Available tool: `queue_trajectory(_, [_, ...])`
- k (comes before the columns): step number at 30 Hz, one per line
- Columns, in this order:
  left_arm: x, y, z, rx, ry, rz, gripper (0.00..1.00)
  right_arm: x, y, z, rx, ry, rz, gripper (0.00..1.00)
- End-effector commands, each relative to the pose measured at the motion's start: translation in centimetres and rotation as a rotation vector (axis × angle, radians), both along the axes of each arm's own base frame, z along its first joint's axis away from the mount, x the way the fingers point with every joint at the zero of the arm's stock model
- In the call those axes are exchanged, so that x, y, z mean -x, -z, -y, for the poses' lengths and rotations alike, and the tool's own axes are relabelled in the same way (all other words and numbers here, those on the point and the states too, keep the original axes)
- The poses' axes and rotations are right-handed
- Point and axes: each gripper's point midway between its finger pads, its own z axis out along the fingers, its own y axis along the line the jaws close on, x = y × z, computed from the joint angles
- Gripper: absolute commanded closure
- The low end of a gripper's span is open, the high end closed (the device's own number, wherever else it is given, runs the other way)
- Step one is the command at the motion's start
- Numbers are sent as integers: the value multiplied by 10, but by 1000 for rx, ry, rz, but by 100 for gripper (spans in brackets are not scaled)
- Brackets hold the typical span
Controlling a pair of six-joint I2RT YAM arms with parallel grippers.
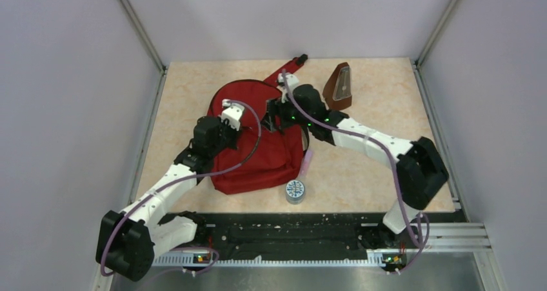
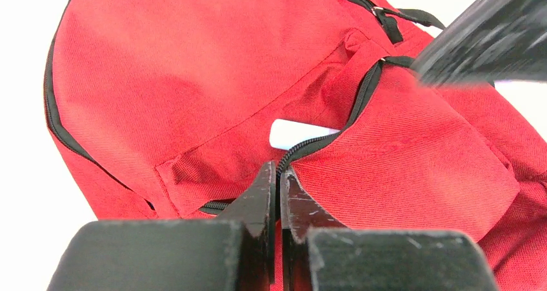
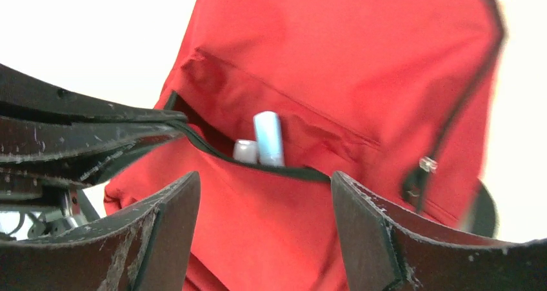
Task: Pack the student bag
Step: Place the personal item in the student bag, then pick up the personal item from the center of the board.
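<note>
The red student bag (image 1: 258, 152) lies flat in the middle of the table. My left gripper (image 1: 240, 118) is shut on the black zipper edge of the bag's front pocket (image 2: 303, 148), with its jaws pressed together (image 2: 278, 170). The pocket is open, and a white end of something (image 2: 293, 133) shows inside. My right gripper (image 1: 274, 113) hovers open and empty over the pocket (image 3: 264, 188). In the right wrist view a pale blue tube (image 3: 268, 138) and a smaller pale one (image 3: 245, 151) stick out of the pocket mouth. The left gripper's fingers (image 3: 97, 133) are at the left of that view.
A brown pyramid-shaped metronome (image 1: 340, 86) stands at the back right of the bag. A pink pen (image 1: 306, 164) and a round patterned tin (image 1: 295, 191) lie by the bag's near right corner. Grey walls enclose the table on three sides.
</note>
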Motion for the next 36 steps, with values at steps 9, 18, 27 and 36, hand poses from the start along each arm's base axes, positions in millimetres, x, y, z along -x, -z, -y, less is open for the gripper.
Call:
queue_trajectory(9, [-7,-27,-2,36,-23,107,100,5,18,165,164,569,46,29])
queue_trajectory(18, [-7,-28,-4,39,-30,111,100,32,94,185,300,586,-104,42])
queue_trajectory(27, [-8,-25,-5,30,-34,104,100,38,124,161,328,519,-173,44])
queue_trajectory(36, [-9,-24,-5,25,-37,100,100,41,145,142,394,490,-198,43])
